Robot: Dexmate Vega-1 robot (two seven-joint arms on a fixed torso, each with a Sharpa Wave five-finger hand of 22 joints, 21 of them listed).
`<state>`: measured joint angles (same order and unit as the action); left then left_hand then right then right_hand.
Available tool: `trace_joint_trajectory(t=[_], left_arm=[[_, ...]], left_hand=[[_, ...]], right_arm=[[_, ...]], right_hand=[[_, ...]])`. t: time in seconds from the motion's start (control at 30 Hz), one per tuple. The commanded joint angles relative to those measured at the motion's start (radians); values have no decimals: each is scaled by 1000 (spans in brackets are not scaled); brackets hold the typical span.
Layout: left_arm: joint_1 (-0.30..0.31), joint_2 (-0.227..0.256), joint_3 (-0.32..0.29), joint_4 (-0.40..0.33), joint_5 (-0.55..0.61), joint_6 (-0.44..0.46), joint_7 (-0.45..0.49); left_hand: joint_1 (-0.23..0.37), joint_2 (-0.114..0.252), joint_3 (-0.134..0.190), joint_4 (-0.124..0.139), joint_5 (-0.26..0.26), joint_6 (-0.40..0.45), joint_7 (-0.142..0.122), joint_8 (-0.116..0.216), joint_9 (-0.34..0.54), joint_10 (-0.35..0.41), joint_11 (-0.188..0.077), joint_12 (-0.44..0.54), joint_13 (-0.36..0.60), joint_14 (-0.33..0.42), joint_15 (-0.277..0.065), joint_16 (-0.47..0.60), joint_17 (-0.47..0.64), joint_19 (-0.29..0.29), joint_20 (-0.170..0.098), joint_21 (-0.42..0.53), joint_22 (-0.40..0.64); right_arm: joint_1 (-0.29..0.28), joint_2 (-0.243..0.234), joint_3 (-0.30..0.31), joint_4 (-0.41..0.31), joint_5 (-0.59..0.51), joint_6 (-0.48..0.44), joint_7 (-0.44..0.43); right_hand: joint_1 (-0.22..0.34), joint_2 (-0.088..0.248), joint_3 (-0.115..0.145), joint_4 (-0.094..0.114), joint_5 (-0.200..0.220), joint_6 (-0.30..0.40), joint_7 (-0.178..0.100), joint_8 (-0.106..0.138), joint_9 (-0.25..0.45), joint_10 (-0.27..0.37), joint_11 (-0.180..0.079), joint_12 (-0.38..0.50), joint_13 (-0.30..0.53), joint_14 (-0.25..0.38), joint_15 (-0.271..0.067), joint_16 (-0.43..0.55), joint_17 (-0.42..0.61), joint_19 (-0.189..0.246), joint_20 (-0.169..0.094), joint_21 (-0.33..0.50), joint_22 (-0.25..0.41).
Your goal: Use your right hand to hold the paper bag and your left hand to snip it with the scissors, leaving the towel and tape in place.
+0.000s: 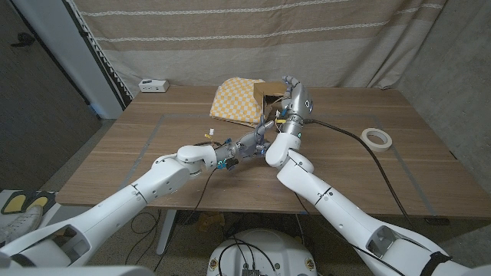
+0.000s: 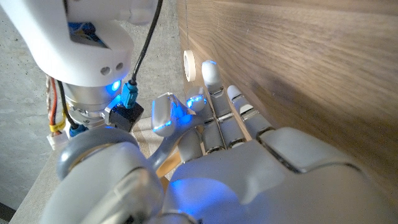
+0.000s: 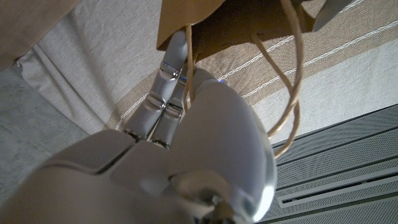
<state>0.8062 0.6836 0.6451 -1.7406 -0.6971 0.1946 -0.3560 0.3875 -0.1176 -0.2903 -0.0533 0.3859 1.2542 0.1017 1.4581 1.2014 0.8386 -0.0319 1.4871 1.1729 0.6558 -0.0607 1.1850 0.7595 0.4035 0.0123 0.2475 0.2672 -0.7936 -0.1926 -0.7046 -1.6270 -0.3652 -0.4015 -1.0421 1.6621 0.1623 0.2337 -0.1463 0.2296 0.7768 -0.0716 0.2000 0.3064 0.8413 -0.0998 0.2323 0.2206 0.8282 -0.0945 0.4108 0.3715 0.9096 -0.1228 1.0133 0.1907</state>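
Left hand near table middle, just beside the right forearm, fingers curled, grip on scissors impossible to tell. Right hand beyond it, clamped on paper bag's cord handles, bag inside not visible. Checkered towel touching bag, tape well apart on wooden table, striped curtain behind.

The surface is matt brown wood with visible grain. The towel is soft cloth in a yellow-and-white check. The paper bag is matt brown paper with pale twisted cord handles. Both arms wear smooth glossy white plastic shells; the right hand looks grey and metallic, and the tape roll looks white and smooth.
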Motion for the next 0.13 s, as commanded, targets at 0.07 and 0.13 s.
trace_joint_trajectory(t=[0.07, 0.13], left_arm=[[-6, -9, 7, 10, 10, -7, -3], [-9, -10, 8, 12, 11, -6, -4]], left_hand=[[13, 2, -42, 48, 5, -24, 83, 64, 8, 12, -8, -2, -6, -3, -64, 7, 1, 8, 3, 0, 2], [13, 1, -42, 49, 5, -26, 82, 63, 8, 13, -7, 1, -2, -6, -65, 9, 5, 8, 4, 0, 2]], right_arm=[[-3, -8, 3, -6, 0, -11, 5], [-2, -8, 3, -6, 0, -14, 6]], right_hand=[[-1, 6, 11, -3, 5, 1, 1, 4, 1, 8, 3, 4, 3, 7, -120, 6, 0, -1, -113, 1, 1], [-1, 6, 11, -3, 5, 1, 1, 4, 0, 9, 2, 5, 3, 8, -120, 7, 0, -1, -113, 1, 1]])
